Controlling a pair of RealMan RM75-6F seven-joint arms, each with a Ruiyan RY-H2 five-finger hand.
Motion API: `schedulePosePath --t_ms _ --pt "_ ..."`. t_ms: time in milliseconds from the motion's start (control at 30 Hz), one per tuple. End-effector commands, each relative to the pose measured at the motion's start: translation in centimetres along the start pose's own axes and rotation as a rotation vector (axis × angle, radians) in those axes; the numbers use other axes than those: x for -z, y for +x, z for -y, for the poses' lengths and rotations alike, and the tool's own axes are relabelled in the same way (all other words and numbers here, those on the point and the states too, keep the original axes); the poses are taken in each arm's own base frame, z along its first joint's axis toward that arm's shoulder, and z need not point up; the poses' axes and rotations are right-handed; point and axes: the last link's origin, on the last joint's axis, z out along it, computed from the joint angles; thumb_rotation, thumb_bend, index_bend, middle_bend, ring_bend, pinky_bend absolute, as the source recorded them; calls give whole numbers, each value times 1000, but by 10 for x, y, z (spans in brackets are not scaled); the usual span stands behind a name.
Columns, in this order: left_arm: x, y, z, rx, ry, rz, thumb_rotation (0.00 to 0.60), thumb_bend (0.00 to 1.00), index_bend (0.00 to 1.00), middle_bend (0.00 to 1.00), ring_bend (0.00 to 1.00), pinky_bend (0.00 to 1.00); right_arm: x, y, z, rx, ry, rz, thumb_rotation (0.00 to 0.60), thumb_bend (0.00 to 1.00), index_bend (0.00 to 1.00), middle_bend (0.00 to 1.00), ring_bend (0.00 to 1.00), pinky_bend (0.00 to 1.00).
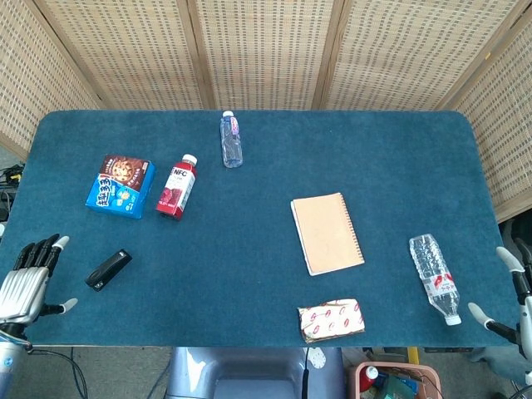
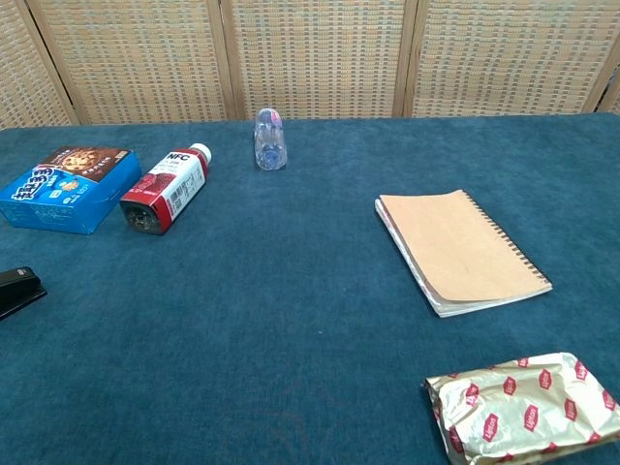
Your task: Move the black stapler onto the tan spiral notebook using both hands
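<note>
Head view shows the black stapler (image 1: 109, 269) near the tabletop's (image 1: 249, 241) left front edge, well apart from the tan spiral notebook (image 1: 327, 233). A red juice bottle (image 1: 177, 186) and two clear water bottles (image 1: 232, 140) (image 1: 435, 278) lie on their sides, capped. Bare cloth separates stapler and notebook. The left hand (image 1: 25, 278) and right hand (image 1: 511, 299) sit off the corners, fingers spread, holding nothing.

right hand (image 1: 517, 293) perhaps half off-frame
</note>
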Motion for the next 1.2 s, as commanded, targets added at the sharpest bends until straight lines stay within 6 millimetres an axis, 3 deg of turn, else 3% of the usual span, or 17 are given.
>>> schedulePosePath --t_ms 33,267,533,633,900,1033,1133,1200 --pt "-30 -18 3 91 86 77 600 99 0 0 0 0 -1 -2 0 4 -3 7 600 0 0 0 0 0" --pt "-63 -43 -12 138 95 168 600 120 0 0 0 0 -2 -5 0 15 -3 20 600 0 0 0 0 0" --pt "-85 -63 -33 176 96 242 600 125 3 10 0 13 -3 -8 -2 31 -19 31 600 0 0 0 0 0" --pt "-91 -67 -38 181 107 236 600 127 50 100 23 117 -5 -10 -2 35 -23 36 600 0 0 0 0 0" --pt "-99 -78 -43 211 165 226 600 149 251 361 247 397 -7 -13 -2 43 -30 46 600 0 0 0 0 0" --pt "-101 -78 -44 227 178 192 600 158 341 434 307 461 -7 -14 -3 45 -35 47 600 0 0 0 0 0" --pt "-101 -78 -44 228 183 176 600 213 417 499 359 505 -7 -14 -3 47 -35 48 600 0 0 0 0 0" --pt "-102 -78 -44 229 188 161 600 314 483 552 404 542 -7 -15 -3 48 -34 50 600 0 0 0 0 0"
